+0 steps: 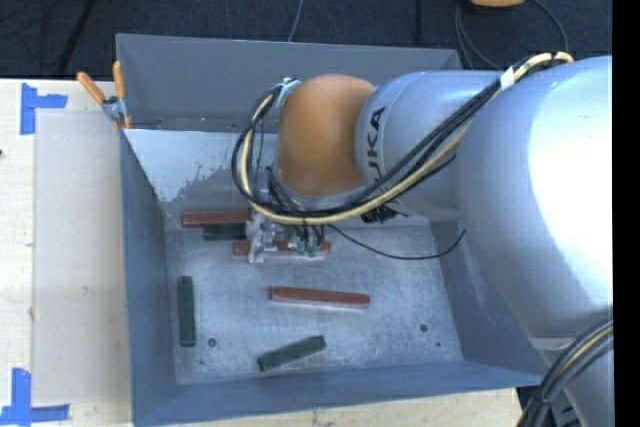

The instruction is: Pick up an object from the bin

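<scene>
Red-brown stick (pixel 210 218) and dark green stick (pixel 222 233) are lying side by side at back left of the bin (pixel 300 85), the pincer (pixel 276 245) hanging over their right ends. Its opening I cannot tell. It should be straddling one stick only.

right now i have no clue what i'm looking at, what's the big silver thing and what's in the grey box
The big silver shape is a robot arm reaching in from the right. The orange cover and the cables are part of its wrist. One camera looks down from above and a little to one side onto a grey metal bin.

Six small bars are in the bin, one of them, red-brown, at the gripper. A red-brown bar and a short green bar lie side by side towards the back left. A longer red-brown bar lies in the middle, a green bar by the left wall, and a green bar near the front.

The gripper is low in the bin, at the right end of the back pair. I can't tell whether it holds anything.
</scene>
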Robot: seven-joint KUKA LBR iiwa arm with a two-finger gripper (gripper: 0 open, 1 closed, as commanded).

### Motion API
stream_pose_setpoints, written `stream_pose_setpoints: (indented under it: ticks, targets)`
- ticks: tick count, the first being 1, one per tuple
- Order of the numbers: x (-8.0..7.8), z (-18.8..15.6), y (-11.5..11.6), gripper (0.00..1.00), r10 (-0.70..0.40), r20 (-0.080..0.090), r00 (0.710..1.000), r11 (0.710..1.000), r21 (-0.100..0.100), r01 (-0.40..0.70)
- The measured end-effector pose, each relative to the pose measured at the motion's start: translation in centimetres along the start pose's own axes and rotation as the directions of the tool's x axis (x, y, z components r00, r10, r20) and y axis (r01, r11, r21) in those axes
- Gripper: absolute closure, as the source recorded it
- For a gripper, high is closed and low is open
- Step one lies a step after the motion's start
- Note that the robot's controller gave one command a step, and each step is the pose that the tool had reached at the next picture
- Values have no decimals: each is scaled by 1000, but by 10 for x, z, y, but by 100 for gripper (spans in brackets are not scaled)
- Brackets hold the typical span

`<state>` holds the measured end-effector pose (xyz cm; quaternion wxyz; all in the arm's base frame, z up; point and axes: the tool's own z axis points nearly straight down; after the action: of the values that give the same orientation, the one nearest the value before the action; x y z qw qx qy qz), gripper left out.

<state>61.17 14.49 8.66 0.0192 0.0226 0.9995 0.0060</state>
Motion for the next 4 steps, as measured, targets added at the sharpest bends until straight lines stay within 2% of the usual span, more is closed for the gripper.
stream_pose_setpoints:
  ticks: [1,2,3,4]
  targets:
    - [0,0,0,100,0,0,1000,1000,0,0]
    - [-7,-137,13,100,17,-34,999,1000,12,-17]
    - [-6,-136,13,0,19,-37,999,1000,13,-18]
    - [-6,-136,13,0,19,-37,999,1000,13,-19]
